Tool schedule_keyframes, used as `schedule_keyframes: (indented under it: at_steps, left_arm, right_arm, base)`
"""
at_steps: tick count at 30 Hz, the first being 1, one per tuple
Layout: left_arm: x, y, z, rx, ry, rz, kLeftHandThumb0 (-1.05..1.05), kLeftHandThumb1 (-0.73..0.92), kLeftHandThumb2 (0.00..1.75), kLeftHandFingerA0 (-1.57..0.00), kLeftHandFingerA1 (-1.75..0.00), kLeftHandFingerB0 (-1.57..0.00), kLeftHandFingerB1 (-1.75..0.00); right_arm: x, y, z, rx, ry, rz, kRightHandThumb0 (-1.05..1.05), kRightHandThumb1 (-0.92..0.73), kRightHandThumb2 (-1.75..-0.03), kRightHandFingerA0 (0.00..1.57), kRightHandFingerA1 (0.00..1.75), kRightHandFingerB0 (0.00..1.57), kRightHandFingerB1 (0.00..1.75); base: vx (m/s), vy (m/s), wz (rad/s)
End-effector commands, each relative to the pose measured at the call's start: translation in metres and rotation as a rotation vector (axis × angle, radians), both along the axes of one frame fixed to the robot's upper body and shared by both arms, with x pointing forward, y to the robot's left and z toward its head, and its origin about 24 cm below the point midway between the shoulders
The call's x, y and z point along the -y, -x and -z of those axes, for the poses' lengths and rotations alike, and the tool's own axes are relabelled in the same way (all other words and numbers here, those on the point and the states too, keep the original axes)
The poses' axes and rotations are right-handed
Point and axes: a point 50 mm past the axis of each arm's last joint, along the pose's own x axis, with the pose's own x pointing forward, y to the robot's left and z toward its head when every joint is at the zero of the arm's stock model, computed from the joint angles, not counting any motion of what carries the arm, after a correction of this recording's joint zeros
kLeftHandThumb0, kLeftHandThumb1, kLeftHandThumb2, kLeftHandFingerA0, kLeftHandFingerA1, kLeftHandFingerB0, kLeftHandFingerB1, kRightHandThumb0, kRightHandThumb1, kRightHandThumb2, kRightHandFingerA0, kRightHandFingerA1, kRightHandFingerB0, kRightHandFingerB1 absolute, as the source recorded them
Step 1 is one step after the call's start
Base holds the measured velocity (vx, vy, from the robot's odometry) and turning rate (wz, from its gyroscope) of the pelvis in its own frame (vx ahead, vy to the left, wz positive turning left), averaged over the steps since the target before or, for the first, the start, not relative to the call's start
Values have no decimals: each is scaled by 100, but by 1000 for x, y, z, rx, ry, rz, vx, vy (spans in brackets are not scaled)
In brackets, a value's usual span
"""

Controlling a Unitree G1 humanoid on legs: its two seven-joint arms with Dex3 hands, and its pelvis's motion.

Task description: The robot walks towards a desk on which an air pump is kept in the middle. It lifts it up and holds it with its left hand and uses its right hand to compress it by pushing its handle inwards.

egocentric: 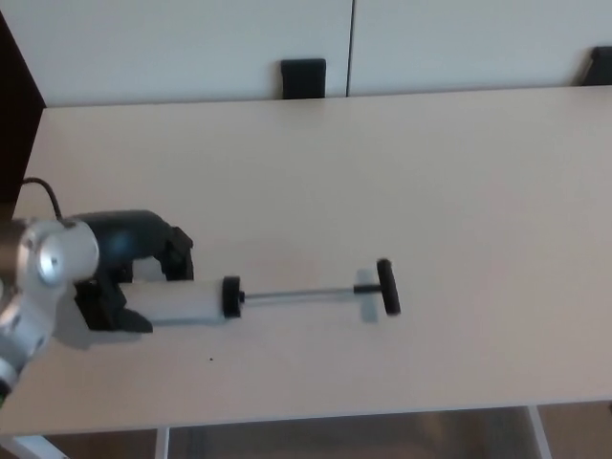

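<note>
Gripping the pump (186, 303) by its pale barrel, the left hand (134, 273) is closed around the barrel's left end, with black fingers (177, 258) above and a black thumb (110, 308) below it. The hand enters from the left edge of the desk (382, 172), and a silver wrist joint (53, 258) sits just behind it. A black cable (43, 196) loops up from the wrist.

The pump lies roughly parallel to the desk's near edge, in the near-left part of the desk. A faint shadow under the handle end suggests the pump is raised slightly off the surface; contact cannot be confirmed. A black collar (231, 295) caps the barrel's right end. From it a thin rod (301, 295) runs right, fully extended, to a black T-handle (387, 286). The handle is set crosswise to the rod and points toward the far and near edges.

At the far edge, one dark block (303, 77) stands near the middle and a second (600, 67) at the far-right corner.

The right hand is out of sight.
</note>
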Motion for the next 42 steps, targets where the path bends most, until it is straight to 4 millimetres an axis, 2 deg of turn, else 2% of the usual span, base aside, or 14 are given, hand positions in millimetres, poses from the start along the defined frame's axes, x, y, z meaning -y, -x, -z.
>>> schedule_keyframes:
  at_steps: [1,7,8,12,13,16,17,18,20,24,29,31,39,42]
  left_arm:
    - [-22,-21,-14,-228,247,-174,-25,46,107,-91,-150,-77,-129]
    - [-29,-28,-21,-296,393,-287,-15,53,97,-86,-156,-76,-134]
    - [-29,-30,-22,-297,411,-298,-15,54,99,-97,-146,-79,-130]
    - [-31,-33,-25,-294,430,-311,-15,58,98,-98,-148,-80,-132]
    - [-31,-33,-26,-289,423,-302,-15,59,99,-99,-148,-80,-134]
    - [-30,-34,-27,-285,417,-291,-15,59,99,-99,-148,-80,-134]
    - [-25,-35,-30,-279,408,-270,-12,58,100,-99,-152,-82,-129]
    - [-21,-35,-33,-270,398,-241,-11,56,102,-100,-155,-82,-129]
    - [-17,-34,-35,-260,386,-209,-11,56,102,-100,-155,-82,-129]
    - [-2,-30,-40,-225,334,-86,-13,60,100,-99,-152,-81,-135]
    - [3,-28,-41,-216,312,-64,-14,61,98,-100,-153,-81,-135]
    - [3,-24,-38,-221,282,-66,-11,61,100,-98,-154,-83,-132]
    - [0,-19,-30,-222,225,-53,-12,61,100,-98,-154,-85,-130]
    - [0,-17,-25,-229,209,-47,-17,59,105,-98,-150,-83,-133]
  right_arm:
    - [3,-7,-8,15,25,5,-35,-67,-59,70,51,60,49]
    - [2,-8,-8,15,11,2,-34,-66,-58,69,51,60,48]
    - [3,-9,-8,17,17,4,-35,-66,-58,69,51,60,48]
    - [5,-17,-8,32,22,1,-39,-67,-60,68,50,57,46]
    - [6,-23,-8,43,21,-3,-48,-70,-60,50,44,45,41]
    - [7,-29,-8,55,21,-7,-48,-70,-60,50,44,45,41]
    - [11,-46,-13,86,54,-14,-62,-79,-68,20,30,20,29]
    - [14,-61,-18,99,88,-2,-83,-69,-102,7,21,7,23]
    - [16,-76,-24,111,123,19,-83,-69,-102,7,21,7,23]
    - [21,-137,-34,139,149,59,-97,-82,-118,0,4,0,7]
    - [21,-165,-40,138,149,53,-97,-84,-118,0,4,0,6]
    - [18,-192,-45,103,138,19,-96,-85,-119,0,5,0,6]
    - [15,-224,-53,45,116,-23,-86,-83,-117,0,11,0,10]
    - [13,-246,-47,-56,58,-67,-82,-81,-114,0,17,0,14]
  base:
    - [0,0,0]
    - [0,0,0]
    - [0,0,0]
    - [0,0,0]
    - [0,0,0]
    - [0,0,0]
    - [0,0,0]
    - [0,0,0]
    - [0,0,0]
    - [0,0,0]
    - [0,0,0]
    - [0,0,0]
    - [0,0,0]
    - [0,0,0]
